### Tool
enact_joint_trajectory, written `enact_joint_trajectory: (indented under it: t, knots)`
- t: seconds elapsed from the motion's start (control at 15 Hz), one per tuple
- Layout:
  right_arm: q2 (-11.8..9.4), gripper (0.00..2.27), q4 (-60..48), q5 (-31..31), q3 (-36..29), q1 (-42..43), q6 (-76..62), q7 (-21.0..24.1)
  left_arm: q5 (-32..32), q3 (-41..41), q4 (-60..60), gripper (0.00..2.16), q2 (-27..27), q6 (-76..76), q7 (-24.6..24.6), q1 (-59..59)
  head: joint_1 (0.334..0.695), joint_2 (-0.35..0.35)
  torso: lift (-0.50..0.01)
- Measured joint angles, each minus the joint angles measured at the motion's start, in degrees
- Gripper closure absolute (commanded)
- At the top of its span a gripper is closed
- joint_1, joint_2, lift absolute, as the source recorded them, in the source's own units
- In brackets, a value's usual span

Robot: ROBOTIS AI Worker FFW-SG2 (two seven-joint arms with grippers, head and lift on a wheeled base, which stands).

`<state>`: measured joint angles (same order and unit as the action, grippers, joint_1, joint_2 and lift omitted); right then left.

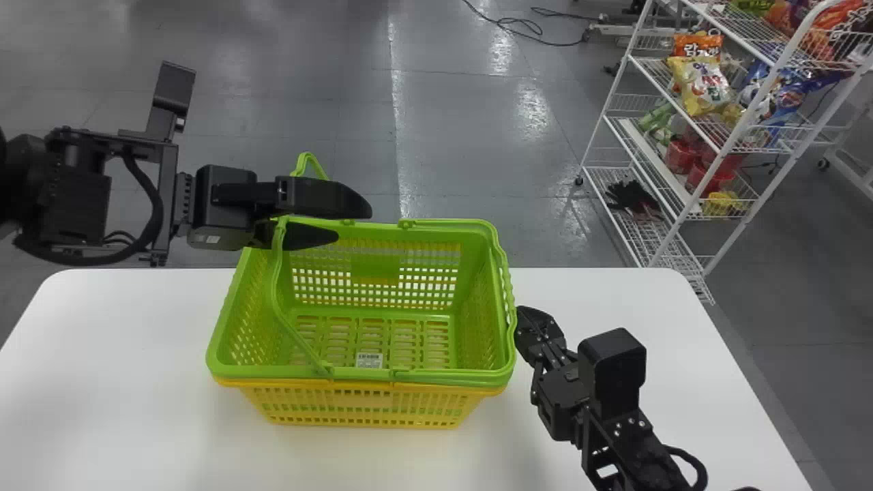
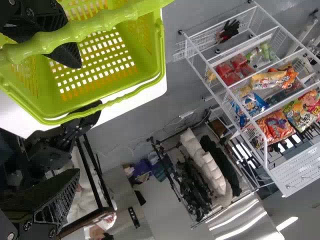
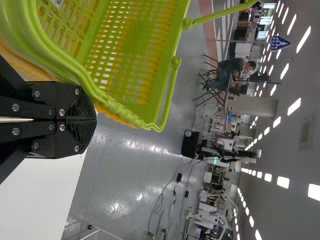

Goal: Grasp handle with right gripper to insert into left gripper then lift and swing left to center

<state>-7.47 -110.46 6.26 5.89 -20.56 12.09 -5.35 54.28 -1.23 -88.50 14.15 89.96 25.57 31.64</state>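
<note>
Black and pinched together, your two-fingered right gripper (image 3: 95,120), if pushed inward, could shove the green plastic basket (image 1: 259,371) and its curved handle (image 1: 275,293) past your black, wide-spread left gripper (image 1: 354,223).

Green basket (image 1: 443,376) is smooth plastic — floor (image 1: 464,157) glossy.

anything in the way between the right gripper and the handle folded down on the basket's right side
Nothing visible is: the right gripper is just outside the basket's right rim, and the folded handle lies along that rim, right beside it.
</note>
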Motion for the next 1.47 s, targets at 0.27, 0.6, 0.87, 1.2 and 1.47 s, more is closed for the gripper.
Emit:
enact_joint_trajectory:
  t: [0.27, 0.6, 0.87, 1.2, 1.47]
  knots:
    - [0.0, 2.19, -3.0, -1.1, 0.5, -0.2, 1.9, 0.0, 0.1, 0.2, 0.1, 0.06, -0.2, 0.0, -0.1, 0.0, 0.695, -0.126, -0.093]
    - [0.1, 2.19, -6.2, -1.0, 2.4, -0.1, 3.8, 0.2, 0.1, 0.9, 1.2, 0.06, -0.6, 0.0, -0.2, 1.0, 0.695, -0.11, -0.093]
    - [0.3, 2.19, -7.7, -0.7, 4.1, 0.5, 5.4, 0.6, 0.0, 2.2, 4.4, 0.06, -0.8, 0.0, -0.1, 3.8, 0.695, -0.095, -0.093]
    - [0.9, 2.19, -10.0, -0.2, 6.6, 1.9, 8.6, 0.9, 0.0, 3.3, 5.3, 0.06, -1.7, 0.0, -0.2, 5.0, 0.695, -0.084, -0.093]
    - [1.1, 2.19, -10.2, 0.7, 9.3, 3.1, 10.0, 1.8, -0.1, 3.8, 5.3, 0.06, -2.0, 0.0, -0.2, 5.1, 0.695, -0.07, -0.093]
